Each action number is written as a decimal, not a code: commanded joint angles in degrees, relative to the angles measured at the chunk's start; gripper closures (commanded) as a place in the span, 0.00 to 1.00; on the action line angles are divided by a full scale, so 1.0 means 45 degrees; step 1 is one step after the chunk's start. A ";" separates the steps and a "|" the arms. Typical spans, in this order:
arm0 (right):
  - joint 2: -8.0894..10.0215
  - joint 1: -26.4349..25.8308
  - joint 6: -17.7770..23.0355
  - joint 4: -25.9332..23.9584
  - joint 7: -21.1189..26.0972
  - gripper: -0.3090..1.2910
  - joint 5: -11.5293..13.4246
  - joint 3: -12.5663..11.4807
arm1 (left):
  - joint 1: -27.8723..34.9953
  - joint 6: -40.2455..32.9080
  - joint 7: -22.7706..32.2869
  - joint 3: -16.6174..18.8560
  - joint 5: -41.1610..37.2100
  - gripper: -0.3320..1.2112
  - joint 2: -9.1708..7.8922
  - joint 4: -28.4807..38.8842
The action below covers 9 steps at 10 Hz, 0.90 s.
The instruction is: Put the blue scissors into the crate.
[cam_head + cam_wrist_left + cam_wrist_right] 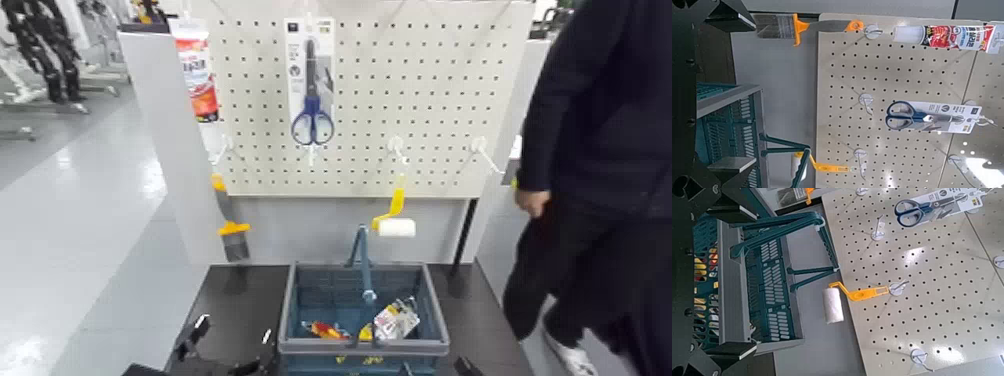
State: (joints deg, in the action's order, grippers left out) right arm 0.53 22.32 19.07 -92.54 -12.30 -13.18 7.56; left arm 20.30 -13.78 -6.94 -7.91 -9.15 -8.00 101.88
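The blue scissors (312, 112) hang on their tall white card high on the pegboard (440, 110), blades up. They also show in the left wrist view (907, 114) and the right wrist view (913, 209). The blue-grey crate (300, 300) stands on the dark table below the board, handle raised. It also shows in both wrist views (727, 117) (758, 282). My left gripper (232, 342) is low at the crate's near left, open and empty. My right gripper (462, 366) barely shows at the crate's near right; in its wrist view (727, 274) the fingers stand apart, empty.
A yellow-handled paint roller (392, 218) hangs just above the crate. A brush (232, 236) and a tube (197, 72) hang at the board's left edge. Small packaged items (395, 320) lie in the crate. A person in dark clothes (600, 150) stands at the right.
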 commanded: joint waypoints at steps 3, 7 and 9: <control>0.0000 0.0020 0.0000 -0.0001 -0.0001 0.29 0.0000 0.0000 | 0.0000 -0.0025 -0.0059 0.0000 -0.0017 0.29 -0.0020 -0.0002; 0.0000 0.0020 0.0000 -0.0001 -0.0001 0.29 0.0000 0.0000 | -0.0020 0.0014 -0.0215 0.0000 -0.0076 0.29 -0.0020 -0.0002; 0.0000 0.0020 0.0000 -0.0001 -0.0001 0.29 0.0020 0.0020 | -0.0117 0.0014 -0.0586 0.0059 -0.0388 0.29 0.0000 -0.0100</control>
State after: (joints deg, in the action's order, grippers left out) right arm 0.53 22.41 19.07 -92.55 -12.30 -13.18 7.64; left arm 19.97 -13.71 -9.58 -7.72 -10.53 -8.07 101.56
